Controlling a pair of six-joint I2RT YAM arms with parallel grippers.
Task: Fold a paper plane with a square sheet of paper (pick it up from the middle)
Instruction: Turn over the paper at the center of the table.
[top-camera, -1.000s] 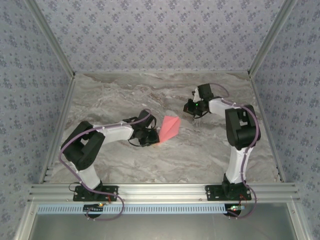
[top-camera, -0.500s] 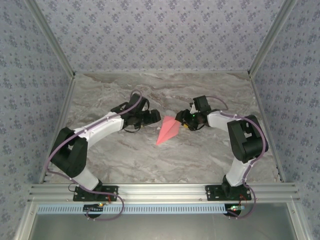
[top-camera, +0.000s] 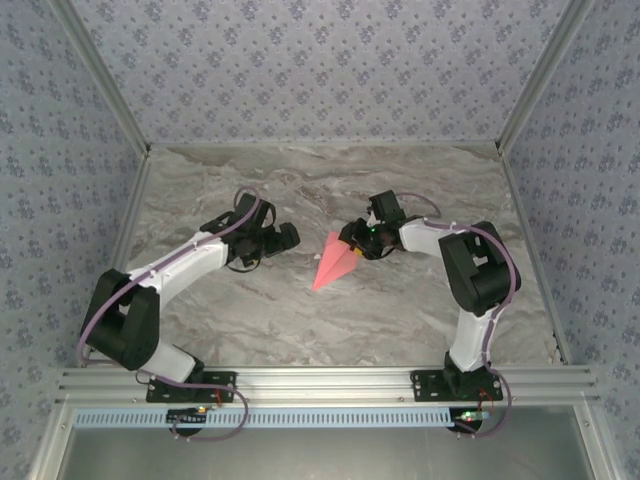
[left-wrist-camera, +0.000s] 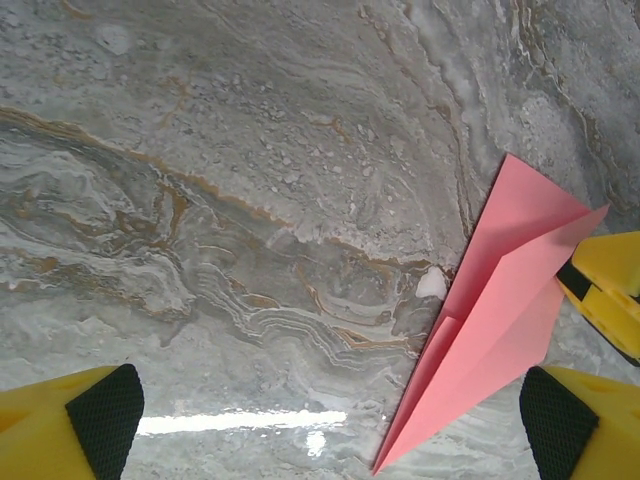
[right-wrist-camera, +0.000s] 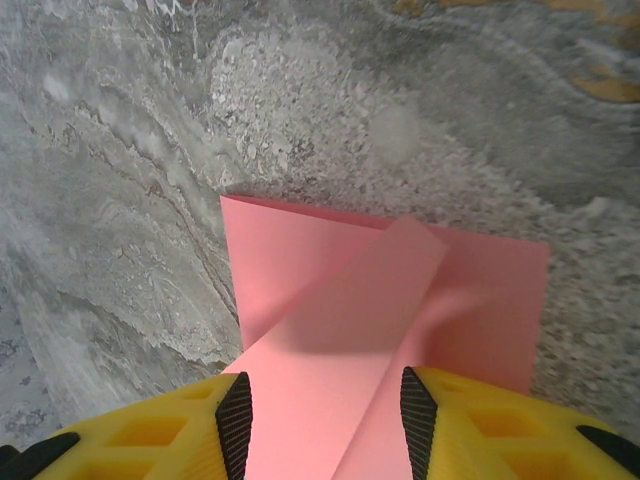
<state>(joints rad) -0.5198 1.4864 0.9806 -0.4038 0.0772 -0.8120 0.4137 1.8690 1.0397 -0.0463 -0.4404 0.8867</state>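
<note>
The square sheet of paper lies on the marble table folded into a salmon-pink paper plane (top-camera: 335, 262), its sharp tip toward the near left. My right gripper (top-camera: 351, 243) is at its wide tail end. In the right wrist view its jaws (right-wrist-camera: 325, 420) stand partly open astride a raised fold of the plane (right-wrist-camera: 330, 310), pads apart on both sides. My left gripper (top-camera: 292, 237) is just left of the plane, wide open. In the left wrist view the plane (left-wrist-camera: 500, 320) lies flat near the right finger, with its tip and bare table between the left gripper's fingers (left-wrist-camera: 330, 430).
The grey marble table (top-camera: 250, 310) is walled in by patterned panels at the back and both sides. A metal rail (top-camera: 320, 382) runs along the near edge, where both arm bases are bolted.
My left gripper let go of the paper, opened wide and drew back to the left. My right gripper opened and moved in over the plane's tail. The plane settled flat on the table.
</note>
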